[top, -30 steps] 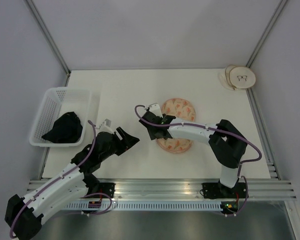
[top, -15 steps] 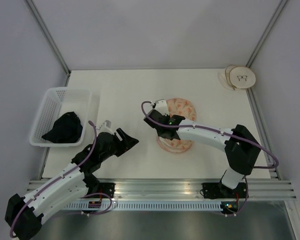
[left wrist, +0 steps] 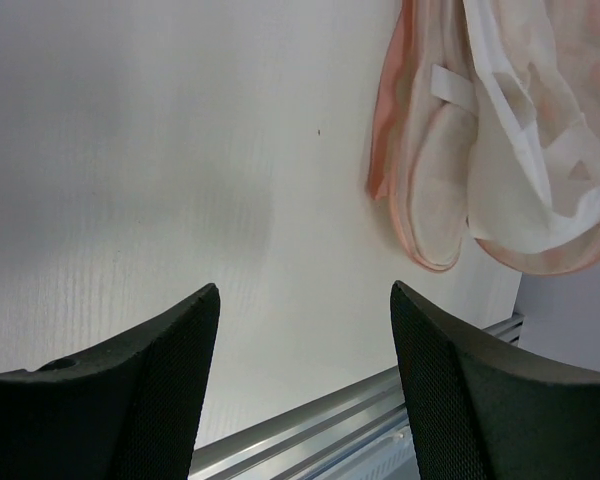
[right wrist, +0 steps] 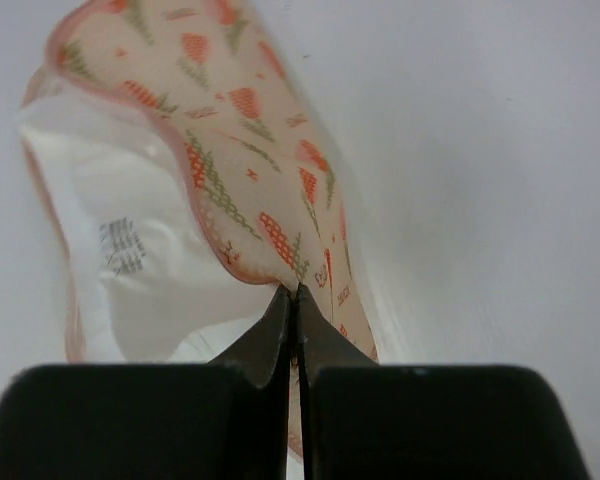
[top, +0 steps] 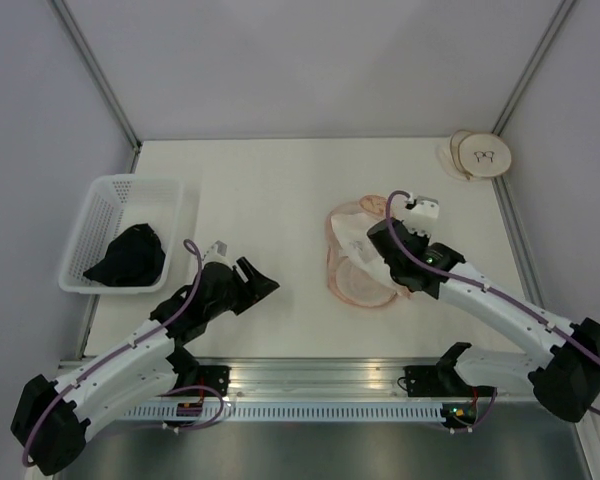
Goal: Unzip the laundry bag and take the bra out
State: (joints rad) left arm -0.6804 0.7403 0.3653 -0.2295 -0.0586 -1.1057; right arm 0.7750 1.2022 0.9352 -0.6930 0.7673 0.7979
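At the left of the top view, a white basket (top: 98,215) is seen on the table (top: 260,180), with a black cloth (top: 130,258) lying inside it. Right of the basket, in the lower left of the frame, the left gripper (top: 263,287) is held over bare table with its fingers spread apart and nothing between them. In the left wrist view, the same gripper (left wrist: 305,300) is shown with both dark fingers at the bottom edge and only white table and the metal rail between them.

Right of centre in the top view, the laundry bag (top: 360,288) is laid open, its pale lining turned upward. The bra (top: 355,235) is seen as white fabric at the upper part of the opened bag. In the left wrist view, bag (left wrist: 435,200) and bra (left wrist: 520,190) are found in the upper right corner, the bra lying on the lining.

The right gripper (top: 385,250) is placed over the bag's right side. In the right wrist view, the gripper (right wrist: 293,295) is pressed together on the edge of the bag's (right wrist: 240,150) printed flap, which is lifted, and the bra (right wrist: 110,210) is exposed at the left beneath it.

In the upper right corner of the top view, a round pale disc (top: 480,155) is seen.
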